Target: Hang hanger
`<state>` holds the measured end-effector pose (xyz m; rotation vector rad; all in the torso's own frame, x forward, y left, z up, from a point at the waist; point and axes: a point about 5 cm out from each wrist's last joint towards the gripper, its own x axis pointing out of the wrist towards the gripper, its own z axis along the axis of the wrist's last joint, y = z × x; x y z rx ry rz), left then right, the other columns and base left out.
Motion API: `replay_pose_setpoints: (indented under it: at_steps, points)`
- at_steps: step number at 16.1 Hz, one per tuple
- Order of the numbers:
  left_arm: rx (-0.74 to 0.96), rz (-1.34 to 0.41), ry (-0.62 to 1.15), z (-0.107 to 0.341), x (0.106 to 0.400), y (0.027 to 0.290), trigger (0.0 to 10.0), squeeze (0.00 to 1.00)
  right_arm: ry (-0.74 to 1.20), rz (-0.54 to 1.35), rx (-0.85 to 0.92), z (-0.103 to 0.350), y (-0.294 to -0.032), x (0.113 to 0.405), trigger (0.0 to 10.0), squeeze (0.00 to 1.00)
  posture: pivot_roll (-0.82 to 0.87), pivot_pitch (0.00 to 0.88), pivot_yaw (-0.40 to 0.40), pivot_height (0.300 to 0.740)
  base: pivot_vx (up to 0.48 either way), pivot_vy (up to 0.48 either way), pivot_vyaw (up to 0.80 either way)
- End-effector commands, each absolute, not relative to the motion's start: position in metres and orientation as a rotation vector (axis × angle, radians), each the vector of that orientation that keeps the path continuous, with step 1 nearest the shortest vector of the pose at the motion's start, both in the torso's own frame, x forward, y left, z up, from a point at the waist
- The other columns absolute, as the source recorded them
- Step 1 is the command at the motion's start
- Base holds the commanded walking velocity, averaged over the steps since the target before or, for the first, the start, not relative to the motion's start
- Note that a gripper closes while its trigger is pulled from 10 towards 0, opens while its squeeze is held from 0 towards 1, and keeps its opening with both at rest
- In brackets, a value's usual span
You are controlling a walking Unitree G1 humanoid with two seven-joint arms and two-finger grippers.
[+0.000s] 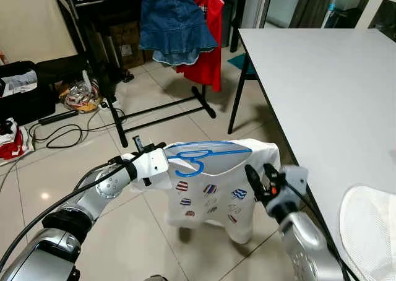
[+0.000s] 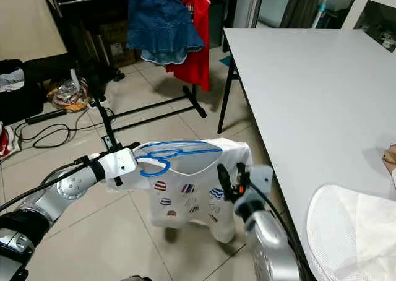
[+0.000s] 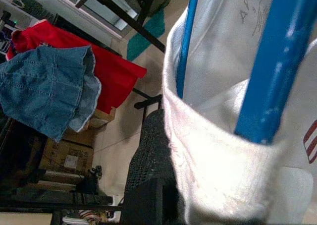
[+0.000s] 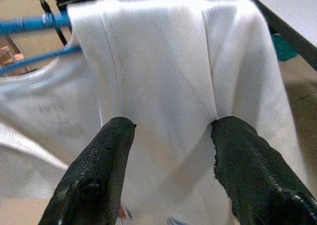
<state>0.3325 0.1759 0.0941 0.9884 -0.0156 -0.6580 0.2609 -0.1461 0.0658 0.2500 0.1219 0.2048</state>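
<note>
Blue hanger (image 1: 204, 152) inside a white T-shirt (image 1: 213, 194), carried between left gripper (image 1: 143, 150), clamping one shoulder, and right gripper (image 4: 168, 155), spread wide at the other. Next: reach the garment rack (image 1: 154, 111) ahead.

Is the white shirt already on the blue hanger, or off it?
On it: the hanger sits inside the neck of the shirt.

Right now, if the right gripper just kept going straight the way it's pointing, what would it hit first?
The white shirt. The right gripper is open, its black fingers spread to either side of the shirt's shoulder fold on the blue hanger, so it would likely meet that fabric first; the remaining gap is hard to judge.
</note>
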Motion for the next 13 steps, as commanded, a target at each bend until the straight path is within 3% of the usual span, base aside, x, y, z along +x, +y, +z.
replay_pose_setpoints:
  at_steps: [1, 11, 12, 13]
  points:
    - [0.995, -0.659, -0.058, 0.102, 0.337, 0.171, 0.0, 0.00, 0.113, 0.183, 0.283, 0.071, -0.147, 0.264, 10.0, 0.00, 0.06, 0.060, 0.044, 0.740, 0.000, 0.000, 0.00]
    - [0.993, -0.670, -0.058, 0.099, 0.335, 0.169, 0.0, 0.00, 0.137, 0.207, 0.373, 0.083, -0.139, 0.273, 10.0, 0.03, 0.06, 0.063, 0.036, 0.740, 0.000, 0.000, 0.00]
    - [0.993, -0.670, -0.056, 0.098, 0.334, 0.169, 0.0, 0.00, 0.155, 0.226, 0.366, 0.079, -0.141, 0.266, 10.0, 1.00, 0.06, 0.065, 0.036, 0.740, 0.000, 0.000, 0.00]
    - [0.993, -0.670, -0.053, 0.098, 0.334, 0.170, 0.0, 0.00, 0.171, 0.241, 0.361, 0.075, -0.145, 0.258, 10.0, 1.00, 0.06, 0.068, 0.038, 0.740, 0.000, 0.000, 0.00]
